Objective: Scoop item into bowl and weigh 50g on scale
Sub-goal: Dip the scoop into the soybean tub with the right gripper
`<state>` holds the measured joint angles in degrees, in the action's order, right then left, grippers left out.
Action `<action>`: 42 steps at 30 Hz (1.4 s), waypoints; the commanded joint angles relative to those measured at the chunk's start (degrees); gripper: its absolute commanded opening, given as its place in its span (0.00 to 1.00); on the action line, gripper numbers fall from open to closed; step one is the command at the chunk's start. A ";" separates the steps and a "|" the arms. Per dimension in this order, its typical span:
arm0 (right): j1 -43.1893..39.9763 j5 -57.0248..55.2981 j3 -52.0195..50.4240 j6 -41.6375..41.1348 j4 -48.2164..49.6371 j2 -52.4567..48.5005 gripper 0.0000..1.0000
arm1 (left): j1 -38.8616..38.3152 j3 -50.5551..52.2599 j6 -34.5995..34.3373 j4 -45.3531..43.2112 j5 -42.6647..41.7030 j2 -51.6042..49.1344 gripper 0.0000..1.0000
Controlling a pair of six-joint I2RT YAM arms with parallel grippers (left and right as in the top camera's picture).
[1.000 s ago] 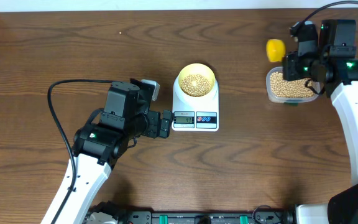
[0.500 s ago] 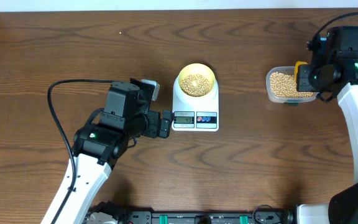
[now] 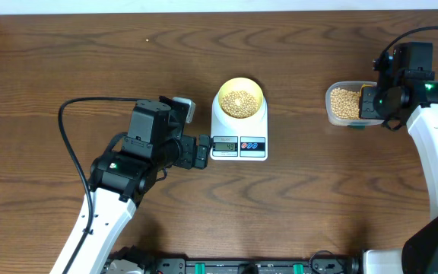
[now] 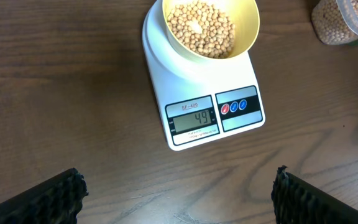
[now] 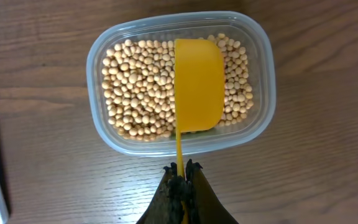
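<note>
**Beans in the bowl on the scale, scoop over the tub**

The beans (image 4: 201, 28) lie in a shallow heap inside the pale yellow bowl (image 3: 258, 92), which sits on the white scale (image 4: 197, 87) at the middle of the overhead view. In the left wrist view the top of the bowl is cut off by the upper edge of the frame. The display (image 4: 193, 119) reads 49 there. A red button and two blue ones (image 4: 234, 106) sit just beside the display.

More beans fill the clear tub (image 5: 263, 68), well apart from the scale at the right of the overhead view. In the left wrist view only a corner of it shows at the upper right. A yellow scoop (image 5: 199, 84) lies over the right half of the tub and hides the beans beneath it. Whether it rests on them or hangs just above cannot be told, nor which way its cup faces. From overhead the arm covers most of it.

The right fingers (image 5: 182, 177) are pressed together, pinching the scoop's thin handle at the lower middle of their view, where the handle's end is hidden between them. The left fingers (image 4: 51, 199) are spread wide, only their dark tips showing in the lower corners, holding nothing, above the brown wooden surface (image 4: 61, 81) in front of the scale.
</note>
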<state>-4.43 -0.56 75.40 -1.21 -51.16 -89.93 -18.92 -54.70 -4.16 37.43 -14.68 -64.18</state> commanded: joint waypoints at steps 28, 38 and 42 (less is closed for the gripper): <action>-0.85 11.41 -4.92 -8.24 4.50 0.63 0.01 | -0.02 0.15 0.94 0.00 0.39 0.22 0.98; -4.59 17.53 -4.92 -11.21 4.24 0.63 0.01 | -0.02 0.15 0.94 0.00 0.39 0.22 0.98; -5.81 18.36 -4.92 -12.83 4.31 0.63 0.01 | -0.02 0.15 0.94 0.00 0.39 0.22 0.98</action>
<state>-9.13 15.07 70.65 -11.79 -46.87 -89.93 -18.92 -54.70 -4.16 37.43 -14.68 -64.18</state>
